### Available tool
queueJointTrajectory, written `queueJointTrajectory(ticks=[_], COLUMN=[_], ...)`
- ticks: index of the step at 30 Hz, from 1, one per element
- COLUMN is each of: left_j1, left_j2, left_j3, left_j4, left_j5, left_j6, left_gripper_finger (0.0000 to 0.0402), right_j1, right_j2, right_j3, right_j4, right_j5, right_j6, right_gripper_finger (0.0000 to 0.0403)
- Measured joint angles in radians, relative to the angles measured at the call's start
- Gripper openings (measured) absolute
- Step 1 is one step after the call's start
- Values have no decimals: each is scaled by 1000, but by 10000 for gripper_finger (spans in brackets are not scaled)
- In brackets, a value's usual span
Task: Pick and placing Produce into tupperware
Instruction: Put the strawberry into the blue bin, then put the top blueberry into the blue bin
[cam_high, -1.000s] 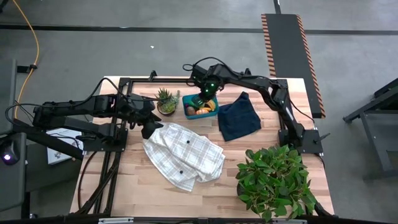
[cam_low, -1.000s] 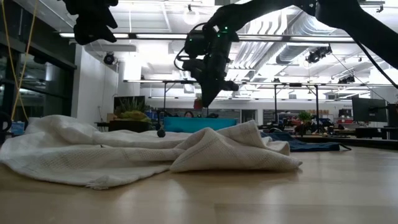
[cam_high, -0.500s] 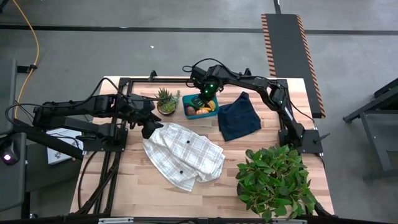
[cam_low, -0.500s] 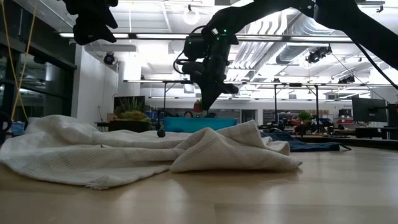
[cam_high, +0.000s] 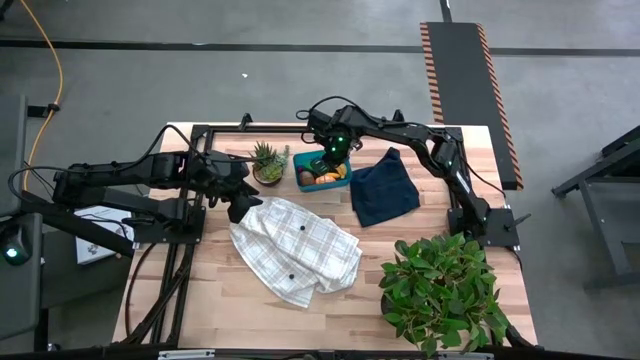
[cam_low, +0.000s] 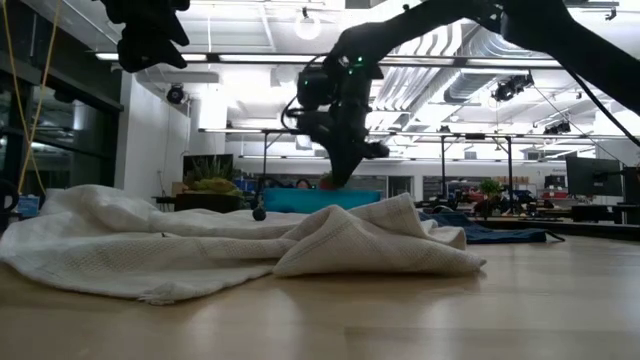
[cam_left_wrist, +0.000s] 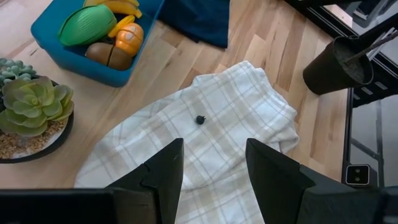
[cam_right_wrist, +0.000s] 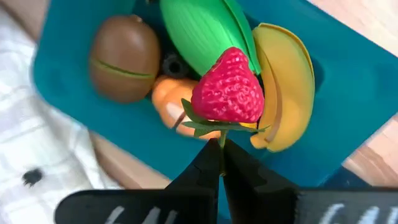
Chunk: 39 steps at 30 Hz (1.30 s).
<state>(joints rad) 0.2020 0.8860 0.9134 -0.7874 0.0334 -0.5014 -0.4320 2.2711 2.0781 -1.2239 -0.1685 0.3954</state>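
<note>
Right gripper (cam_right_wrist: 221, 163) pinches a strawberry (cam_right_wrist: 229, 89) by its stem, directly over the tub (cam_right_wrist: 348, 93) holding other produce. Best lowered before release, so it doesn't bounce out. Left gripper (cam_left_wrist: 214, 168) waits open over the cloth (cam_left_wrist: 236, 118).

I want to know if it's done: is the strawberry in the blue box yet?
Not yet. The right tool pinches the strawberry by its stem, above the blue box and the fruit inside.
</note>
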Motion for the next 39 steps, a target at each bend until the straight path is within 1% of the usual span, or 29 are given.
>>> queueJointTrajectory(ticks=[10, 22, 26, 33, 39], left_j1=[0, 0, 0, 0, 0], left_j2=[0, 0, 0, 0, 0], left_j3=[0, 0, 0, 0, 0], left_j4=[-1, 0, 0, -8, -38], left_j5=[2, 3, 3, 3, 4], left_j6=[0, 7, 7, 15, 16], left_gripper_finger=[163, 163, 163, 163, 163], right_j1=[14, 14, 14, 14, 14], right_j2=[26, 26, 26, 26, 26], right_j3=[0, 0, 0, 0, 7], right_j4=[26, 23, 23, 24, 26], right_j5=[-1, -2, 0, 10, 15], right_j6=[7, 7, -2, -20, -38], right_gripper_finger=[0, 3, 22, 78, 91])
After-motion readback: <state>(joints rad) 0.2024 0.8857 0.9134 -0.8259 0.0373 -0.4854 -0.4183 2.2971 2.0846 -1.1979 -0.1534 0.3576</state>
